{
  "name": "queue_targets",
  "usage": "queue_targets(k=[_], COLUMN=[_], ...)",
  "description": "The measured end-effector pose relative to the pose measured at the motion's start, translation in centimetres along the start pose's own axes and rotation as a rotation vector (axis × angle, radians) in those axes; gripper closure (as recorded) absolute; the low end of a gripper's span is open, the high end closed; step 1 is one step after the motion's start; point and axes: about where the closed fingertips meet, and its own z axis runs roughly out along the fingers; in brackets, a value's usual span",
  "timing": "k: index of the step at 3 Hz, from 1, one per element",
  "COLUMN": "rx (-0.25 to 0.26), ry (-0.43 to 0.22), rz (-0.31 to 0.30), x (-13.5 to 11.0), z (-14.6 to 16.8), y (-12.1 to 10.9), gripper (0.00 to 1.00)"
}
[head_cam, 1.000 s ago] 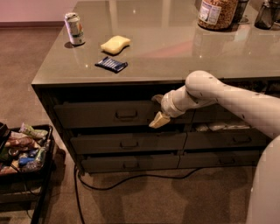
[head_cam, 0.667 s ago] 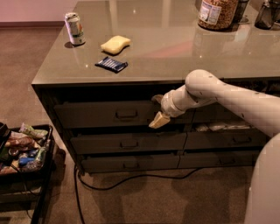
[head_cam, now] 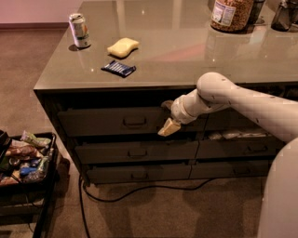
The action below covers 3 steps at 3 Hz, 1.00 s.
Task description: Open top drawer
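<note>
The top drawer (head_cam: pixel 102 122) is the wide dark front just under the countertop, with a small loop handle (head_cam: pixel 134 122) at its centre. None of its inside shows. My gripper (head_cam: pixel 168 126) is at the end of the white arm (head_cam: pixel 219 95), which reaches in from the right. It hangs in front of the right end of the drawer front, to the right of the handle and slightly below it. A cream-coloured tip points down and to the left.
Two lower drawers (head_cam: pixel 135 152) sit under the top one, with narrower drawers (head_cam: pixel 242 148) to the right. On the counter are a soda can (head_cam: pixel 79 30), a yellow sponge (head_cam: pixel 123 47), a blue packet (head_cam: pixel 118 68) and a jar (head_cam: pixel 231 14). A black snack cart (head_cam: pixel 23 160) stands at left, and a cable (head_cam: pixel 139 188) crosses the floor.
</note>
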Motion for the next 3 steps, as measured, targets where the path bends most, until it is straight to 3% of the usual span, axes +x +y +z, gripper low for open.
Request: queue_targets(k=[1, 3], rx=[0.002, 0.002], ry=[-0.005, -0.007], rz=[0.008, 0.012], x=[-0.18, -0.17], z=[-0.28, -0.39], y=[-0.27, -0.74], gripper=[0.45, 0.44])
